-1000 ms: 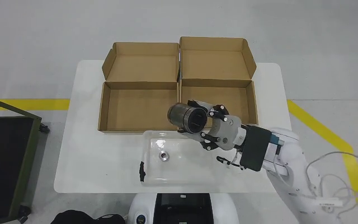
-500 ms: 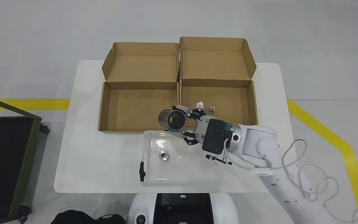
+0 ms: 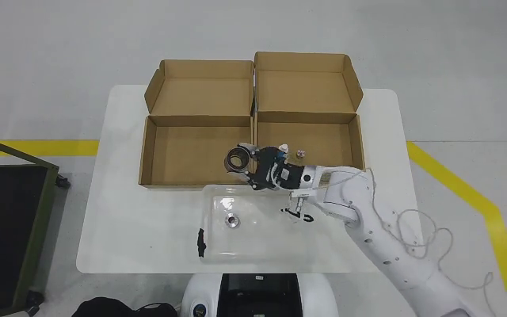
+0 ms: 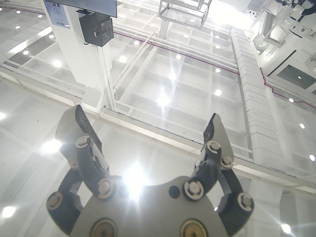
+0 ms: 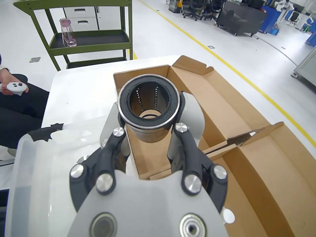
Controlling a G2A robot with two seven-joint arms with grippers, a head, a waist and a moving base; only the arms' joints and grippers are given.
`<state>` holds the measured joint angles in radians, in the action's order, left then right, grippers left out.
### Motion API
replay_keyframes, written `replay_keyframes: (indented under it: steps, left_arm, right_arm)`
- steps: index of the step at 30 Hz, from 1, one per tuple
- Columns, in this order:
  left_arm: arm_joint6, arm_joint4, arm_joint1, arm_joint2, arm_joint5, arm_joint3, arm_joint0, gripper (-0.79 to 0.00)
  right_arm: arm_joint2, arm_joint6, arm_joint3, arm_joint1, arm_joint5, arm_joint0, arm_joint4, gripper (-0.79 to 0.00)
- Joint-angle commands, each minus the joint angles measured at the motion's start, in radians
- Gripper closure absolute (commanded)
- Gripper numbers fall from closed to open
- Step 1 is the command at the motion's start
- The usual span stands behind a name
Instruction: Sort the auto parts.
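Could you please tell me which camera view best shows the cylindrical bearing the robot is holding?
The right wrist view: the bearing sits close up in the right hand, open end toward the camera, ball rows visible inside. The top view shows it small, above the left cardboard box. The left wrist view faces the ceiling.

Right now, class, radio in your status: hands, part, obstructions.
Right hand shut on linear bearing, over left cardboard box. Left hand open, holding nothing. Nothing seen blocking the box.

Right tool (image 3: 253, 166) roughly level, clamped on bearing (image 3: 236, 158). Left tool (image 4: 145, 114) upturned, fingers spread apart.
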<state>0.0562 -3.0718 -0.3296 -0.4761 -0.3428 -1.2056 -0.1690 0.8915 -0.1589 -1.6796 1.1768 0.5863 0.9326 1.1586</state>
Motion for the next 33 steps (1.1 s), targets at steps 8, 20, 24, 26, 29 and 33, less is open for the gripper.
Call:
replay_keyframes:
  steps: [8,20,24,26,29,33]
  left_arm:
    - [0.000,0.000,0.000,0.000,0.000,0.000,0.000,-0.785]
    - [0.000,0.000,0.000,0.000,0.000,0.000,0.000,-0.785]
    - [0.000,0.000,0.000,0.000,0.000,0.000,0.000,-0.785]
    - [0.000,0.000,0.000,0.000,0.000,0.000,0.000,-0.785]
    - [0.000,0.000,0.000,0.000,0.000,0.000,0.000,-0.785]
    - [0.000,0.000,0.000,0.000,0.000,0.000,0.000,-0.785]
  right_arm:
    - [-0.106,-0.095,0.148,0.046,-0.012,-0.105,-0.049,0.000]
    - [-0.203,-0.186,0.326,0.110,-0.017,-0.244,-0.093,0.000]
    - [-0.227,-0.201,0.386,0.130,-0.018,-0.275,-0.103,0.000]
    - [-0.239,-0.204,0.410,0.139,-0.019,-0.286,-0.096,0.000]
    - [-0.251,-0.212,0.443,0.150,-0.025,-0.298,-0.086,-0.031]
    - [-0.258,-0.212,0.474,0.162,-0.022,-0.310,-0.087,-0.080]
